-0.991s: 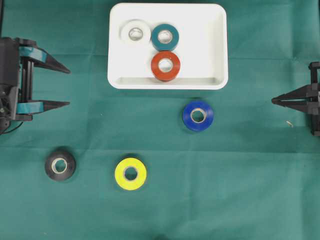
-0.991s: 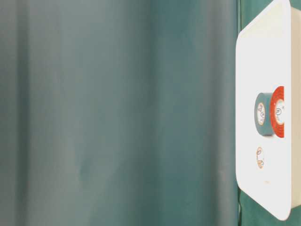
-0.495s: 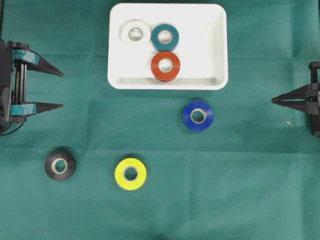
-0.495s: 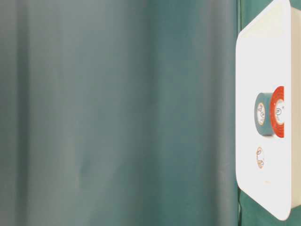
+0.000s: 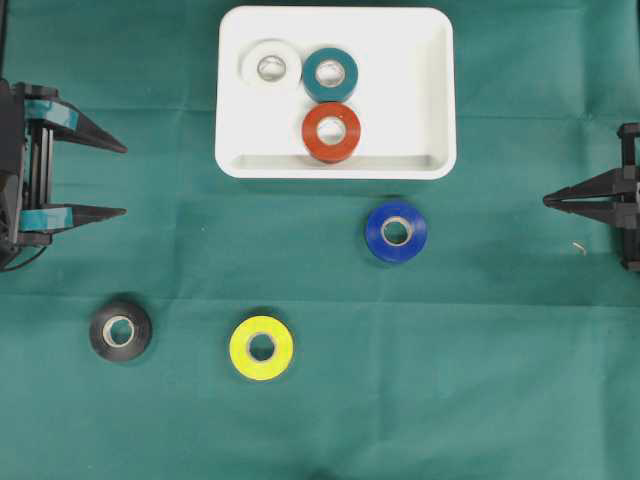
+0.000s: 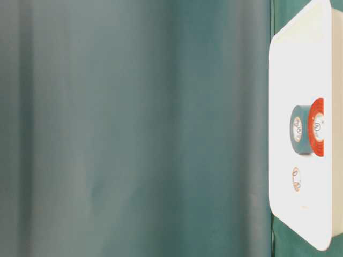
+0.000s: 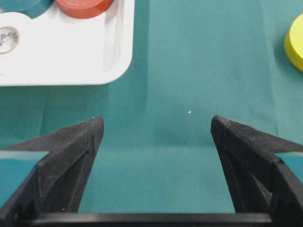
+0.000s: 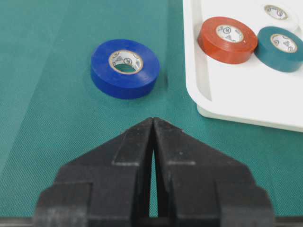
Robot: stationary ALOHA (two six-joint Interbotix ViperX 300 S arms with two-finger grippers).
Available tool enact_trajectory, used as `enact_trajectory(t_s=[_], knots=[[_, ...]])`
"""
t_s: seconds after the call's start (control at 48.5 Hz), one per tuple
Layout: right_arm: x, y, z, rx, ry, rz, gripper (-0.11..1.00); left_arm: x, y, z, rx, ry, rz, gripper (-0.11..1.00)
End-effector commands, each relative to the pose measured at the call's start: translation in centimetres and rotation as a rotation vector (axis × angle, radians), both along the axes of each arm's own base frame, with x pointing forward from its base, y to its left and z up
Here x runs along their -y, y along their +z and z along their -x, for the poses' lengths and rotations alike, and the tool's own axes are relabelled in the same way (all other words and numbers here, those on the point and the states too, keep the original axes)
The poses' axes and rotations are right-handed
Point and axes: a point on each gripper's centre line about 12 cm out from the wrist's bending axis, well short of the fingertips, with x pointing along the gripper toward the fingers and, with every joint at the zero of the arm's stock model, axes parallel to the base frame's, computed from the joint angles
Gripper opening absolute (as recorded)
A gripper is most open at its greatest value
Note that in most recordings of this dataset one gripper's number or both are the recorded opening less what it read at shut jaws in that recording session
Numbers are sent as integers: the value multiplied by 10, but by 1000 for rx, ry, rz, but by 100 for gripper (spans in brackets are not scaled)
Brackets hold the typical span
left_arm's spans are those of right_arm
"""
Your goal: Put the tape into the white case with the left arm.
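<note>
while jaws gape wide, left tool point(image 5: 125, 181) empty, touching nothing, right tool point(image 5: 546, 202) pinched closed

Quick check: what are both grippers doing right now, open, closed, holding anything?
Left gripper: open wide, holding nothing, at the left edge over bare cloth.
Right gripper: closed, holding nothing, at the right edge.

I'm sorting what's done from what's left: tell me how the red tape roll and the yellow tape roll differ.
The red tape roll lies inside the white case, touching the teal roll; the yellow tape roll lies on the green cloth, outside the case and apart from every other roll. They differ in colour. Both lie flat, look alike in size, and neither is held by a gripper.
</note>
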Motion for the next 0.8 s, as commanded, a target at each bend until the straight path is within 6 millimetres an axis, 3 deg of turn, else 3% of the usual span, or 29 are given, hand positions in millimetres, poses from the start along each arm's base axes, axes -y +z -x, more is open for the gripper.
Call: enact_trajectory(t_s=[0.0,0.392,0.784], knots=[[0,5,-2,17,-3,0,-9,1,4,-4,11,-3,2,96],[0,5,-2,17,-3,0,-9,4,5,-28,-26,-29,3,96],[0,5,-2,15,-3,0,-9,16,8,-71,-74,-84,3,96]])
